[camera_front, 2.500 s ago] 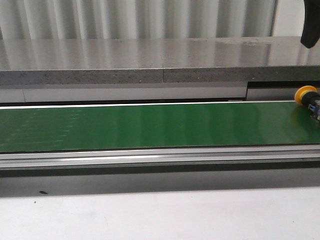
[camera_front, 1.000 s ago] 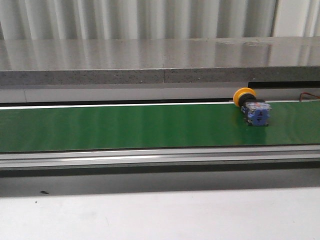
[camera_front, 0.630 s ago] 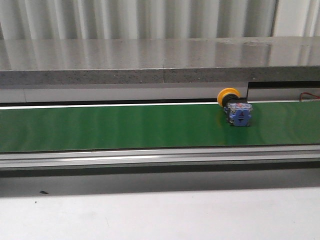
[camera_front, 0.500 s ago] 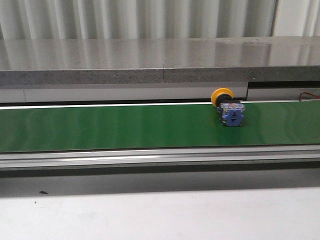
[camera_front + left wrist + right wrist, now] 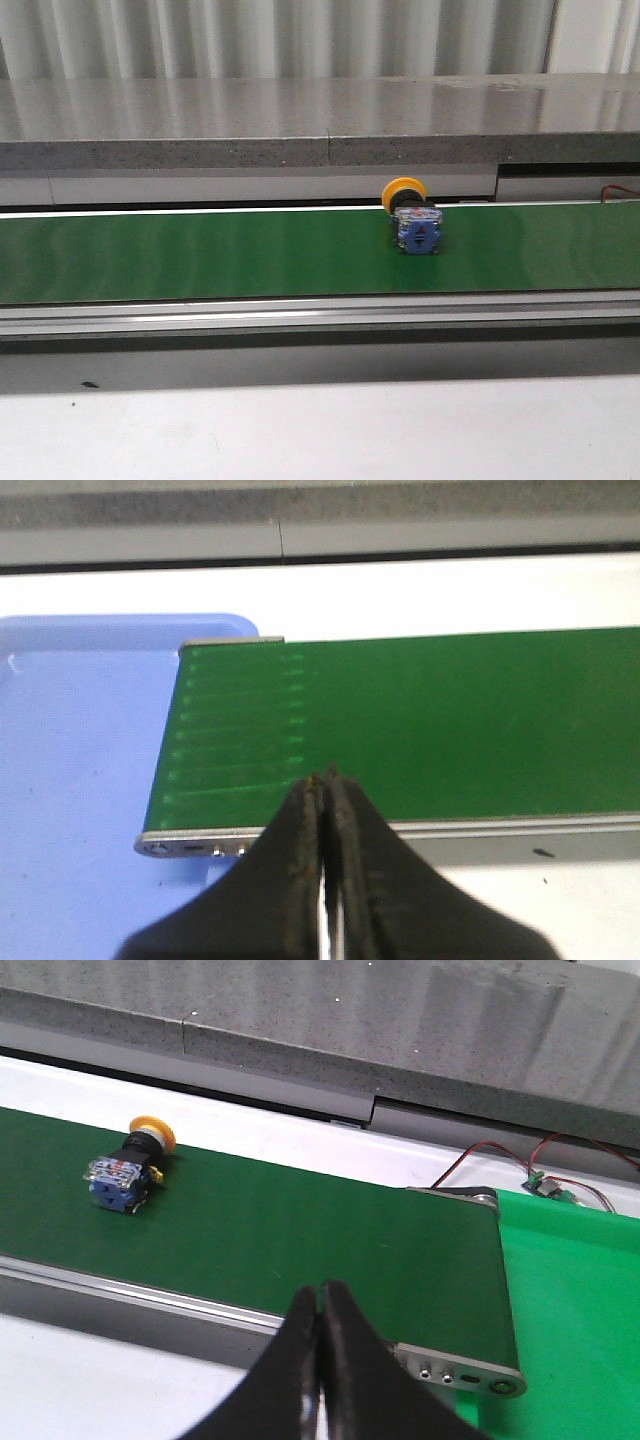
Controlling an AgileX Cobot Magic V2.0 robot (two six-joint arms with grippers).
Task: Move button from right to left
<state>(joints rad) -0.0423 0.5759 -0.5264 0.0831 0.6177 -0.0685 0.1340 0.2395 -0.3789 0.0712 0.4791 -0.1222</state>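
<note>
The button (image 5: pixel 413 220) lies on its side on the green conveyor belt (image 5: pixel 200 255), right of the middle, its yellow cap toward the back rail and its blue block facing front. The right wrist view has the button (image 5: pixel 126 1170) lying far from my right gripper (image 5: pixel 320 1290), which is shut and empty over the belt's near rail by the right end. My left gripper (image 5: pixel 324 778) is shut with nothing in it, hanging over the belt's left end (image 5: pixel 400 720). Neither gripper shows in the front view.
A blue tray (image 5: pixel 80 780) sits just past the belt's left end. A green surface (image 5: pixel 570 1330) and a small circuit board with red and black wires (image 5: pixel 545 1185) lie past the right end. A grey stone shelf (image 5: pixel 320 120) runs behind the belt.
The button has travelled leftward along the belt, from the far right edge to right of centre. A dark gripper seen at the top right 2.5 s ago has left the front view.
</note>
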